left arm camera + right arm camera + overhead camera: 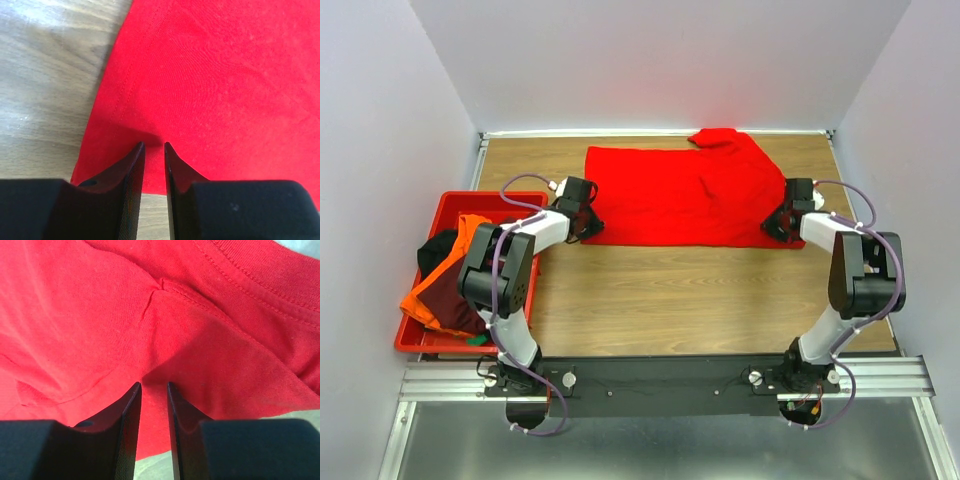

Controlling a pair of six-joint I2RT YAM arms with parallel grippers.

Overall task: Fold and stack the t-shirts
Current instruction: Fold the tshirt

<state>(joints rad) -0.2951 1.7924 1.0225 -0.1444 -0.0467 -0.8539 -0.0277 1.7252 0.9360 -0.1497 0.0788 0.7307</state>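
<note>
A bright red t-shirt (690,195) lies spread on the wooden table, one sleeve bunched at the back right. My left gripper (582,222) is at its near left corner, and in the left wrist view (154,144) the jaws stand nearly closed with the red cloth (210,75) lying flat under their tips. My right gripper (778,226) is at the shirt's near right edge, and in the right wrist view (154,384) its jaws stand part open over the red cloth (100,315). The orange t-shirt (468,238), black t-shirt (435,250) and dark maroon t-shirt (455,305) lie heaped in the crate.
A rigid red plastic crate (455,200) stands at the table's left edge beside the left arm. Grey walls close in the back and both sides. Bare wooden table (690,295) stretches between the shirt and the arm bases.
</note>
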